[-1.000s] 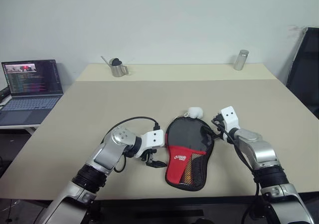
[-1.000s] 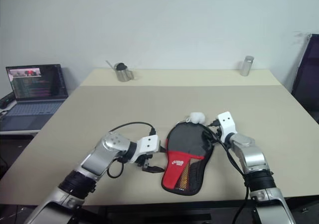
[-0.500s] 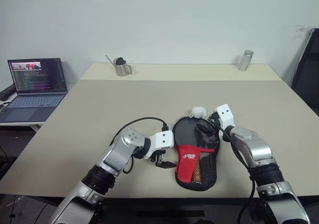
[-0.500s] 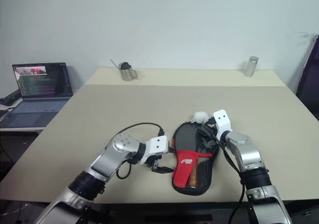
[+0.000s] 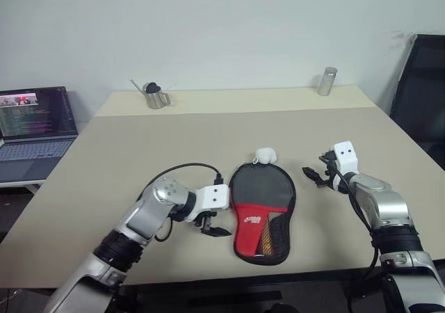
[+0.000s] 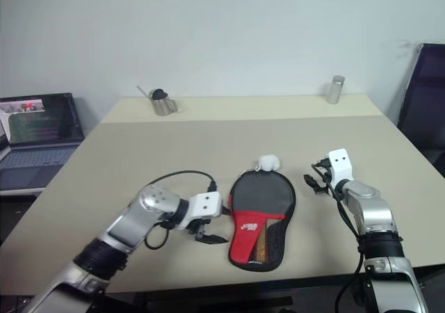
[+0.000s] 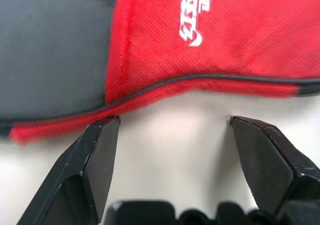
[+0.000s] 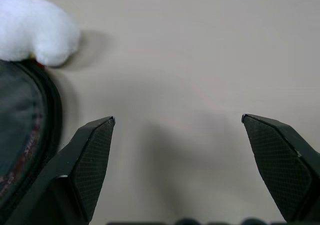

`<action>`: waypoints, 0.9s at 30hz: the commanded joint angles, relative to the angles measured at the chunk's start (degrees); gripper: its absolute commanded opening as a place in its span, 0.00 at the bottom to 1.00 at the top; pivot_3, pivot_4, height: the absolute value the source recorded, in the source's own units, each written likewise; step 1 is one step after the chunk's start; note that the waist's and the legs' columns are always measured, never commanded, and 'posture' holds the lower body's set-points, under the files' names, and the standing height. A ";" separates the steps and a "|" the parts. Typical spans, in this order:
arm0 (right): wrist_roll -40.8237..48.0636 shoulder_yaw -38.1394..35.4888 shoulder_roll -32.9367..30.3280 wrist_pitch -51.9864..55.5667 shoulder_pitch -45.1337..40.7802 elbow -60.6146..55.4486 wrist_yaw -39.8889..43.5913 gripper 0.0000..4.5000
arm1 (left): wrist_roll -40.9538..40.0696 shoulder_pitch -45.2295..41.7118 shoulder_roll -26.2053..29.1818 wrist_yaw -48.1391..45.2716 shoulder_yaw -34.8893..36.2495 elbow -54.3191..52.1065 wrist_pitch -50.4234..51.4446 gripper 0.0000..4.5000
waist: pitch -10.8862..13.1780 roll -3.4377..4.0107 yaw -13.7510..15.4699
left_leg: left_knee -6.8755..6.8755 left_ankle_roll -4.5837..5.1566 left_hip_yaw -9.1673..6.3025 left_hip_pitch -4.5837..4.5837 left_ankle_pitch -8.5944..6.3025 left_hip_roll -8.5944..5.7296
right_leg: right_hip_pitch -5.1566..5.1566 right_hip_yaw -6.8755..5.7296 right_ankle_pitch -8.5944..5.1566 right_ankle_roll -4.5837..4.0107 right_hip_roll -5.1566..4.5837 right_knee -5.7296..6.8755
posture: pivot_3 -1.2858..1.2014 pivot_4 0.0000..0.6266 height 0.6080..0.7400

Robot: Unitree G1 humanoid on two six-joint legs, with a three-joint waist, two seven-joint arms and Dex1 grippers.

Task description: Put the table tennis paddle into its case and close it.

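Note:
The case (image 5: 261, 212) lies flat on the table (image 5: 174, 139), black at its round end and red lower down, with a white logo and a mesh pocket. Its zipper rim looks shut all round. The table tennis paddle is hidden. A white fluffy tag (image 5: 265, 156) sits at the case's far rim. My left gripper (image 5: 217, 228) hovers open just left of the case's red edge (image 7: 210, 80), touching nothing. My right gripper (image 5: 311, 174) is open and empty, apart from the case on its left. The right wrist view shows the tag (image 8: 35, 30) and the rim (image 8: 27, 115).
A metal cup (image 5: 154, 96) and a metal cylinder (image 5: 327, 81) stand at the table's far edge. An open laptop (image 5: 31, 122) sits on a side desk to the left. A black chair (image 5: 421, 97) stands to the right.
My right gripper has drawn away from the case's upper right rim, out to the right. My left gripper has hardly moved. The camera view has also shifted.

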 commanded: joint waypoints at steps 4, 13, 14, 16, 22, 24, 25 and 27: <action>2.74 -1.63 0.34 -0.58 -1.91 -2.66 1.67 1.00 | -10.53 -3.20 6.08 -5.77 10.81 -1.48 0.57 0.86 | 0.02 0.02 0.49 | 0.01 0.01 -0.02 -0.04 -0.01 -0.04 | 0.01 -0.04 0.00 0.00 0.00 -0.11 | 0.52 0.24 1.00; 7.35 -9.54 6.70 -1.72 -13.43 8.80 -8.29 1.00 | -10.34 -11.15 -18.24 15.82 10.25 9.32 4.53 0.86 | 0.04 0.00 1.65 | 0.12 0.00 -0.05 -0.07 0.00 -0.13 | 0.07 -0.06 0.03 0.03 -0.06 -0.09 | 0.52 0.24 1.00; 8.58 -11.18 7.96 -1.67 -15.17 10.87 -9.93 1.00 | -8.98 -11.00 -20.03 16.98 8.70 10.75 3.52 0.86 | 0.04 0.01 1.38 | 0.10 -0.01 -0.05 -0.08 0.00 -0.12 | 0.04 -0.05 0.03 0.03 -0.07 -0.10 | 0.52 0.24 1.00; 10.46 -13.33 9.92 -1.58 -17.96 14.06 -12.00 1.00 | -8.06 -11.16 -23.81 20.12 7.64 14.04 3.33 0.86 | 0.04 0.01 1.00 | 0.00 -0.05 -0.02 -0.09 0.03 -0.10 | -0.03 -0.01 0.03 0.01 -0.08 -0.11 | 0.52 0.24 1.00; 10.20 -13.34 13.08 -3.33 -22.73 22.19 -13.10 1.00 | -3.40 -11.62 -29.40 26.46 4.74 23.87 1.49 0.86 | 0.04 0.03 0.50 | -0.04 -0.03 0.12 -0.11 0.01 -0.06 | -0.16 0.12 0.03 0.00 -0.08 -0.02 | 0.52 0.24 1.00; 9.69 -12.91 14.14 -4.62 -24.14 25.78 -12.92 1.00 | -2.18 -10.63 -29.59 28.08 4.26 25.45 2.17 0.86 | 0.04 0.03 0.54 | -0.02 -0.02 0.10 -0.11 0.01 -0.07 | -0.16 0.11 0.03 0.00 -0.08 0.02 | 0.52 0.24 1.00; 9.57 -12.77 14.42 -5.18 -24.64 27.07 -12.85 1.00 | -1.80 -10.30 -29.59 28.49 4.12 25.83 2.32 0.86 | 0.04 0.03 0.54 | -0.01 -0.02 0.10 -0.11 0.01 -0.08 | -0.16 0.10 0.03 0.00 -0.09 0.03 | 0.52 0.24 1.00; 9.28 -12.53 15.06 -6.56 -25.60 29.62 -12.88 1.00 | -1.66 -9.62 -29.54 28.96 4.27 25.86 3.08 0.86 | 0.03 0.04 0.69 | -0.01 -0.02 0.08 -0.11 0.01 -0.08 | -0.15 0.10 0.03 0.00 -0.10 0.03 | 0.52 0.24 1.00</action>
